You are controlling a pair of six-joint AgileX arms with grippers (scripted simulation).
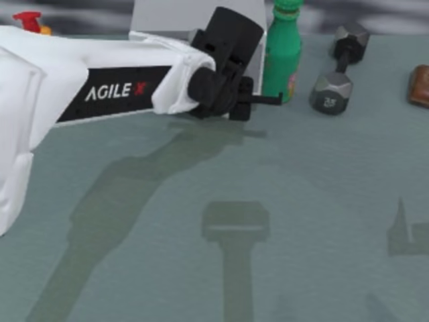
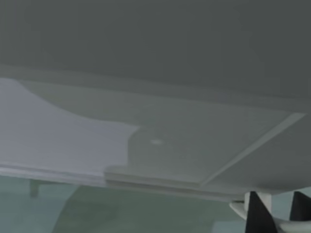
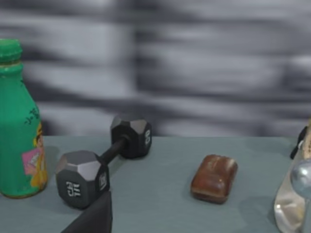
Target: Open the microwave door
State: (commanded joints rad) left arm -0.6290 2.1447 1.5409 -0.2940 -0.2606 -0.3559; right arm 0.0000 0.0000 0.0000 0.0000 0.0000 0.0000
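The microwave stands at the table's back middle, mostly hidden under my left arm. In the left wrist view the microwave door fills the picture, a white-framed panel with a grey window. Its slim white handle sits between two dark fingertips. My left gripper is at the microwave's front right corner, beside the green bottle, shut on the handle. How far the door stands from the oven is hidden by the arm. My right gripper is out of the top view, parked at the right; one dark finger shows.
A green bottle stands just right of the microwave, very near the left gripper. A black dumbbell lies further right, then a brown block at the right edge. A red object is at the back left.
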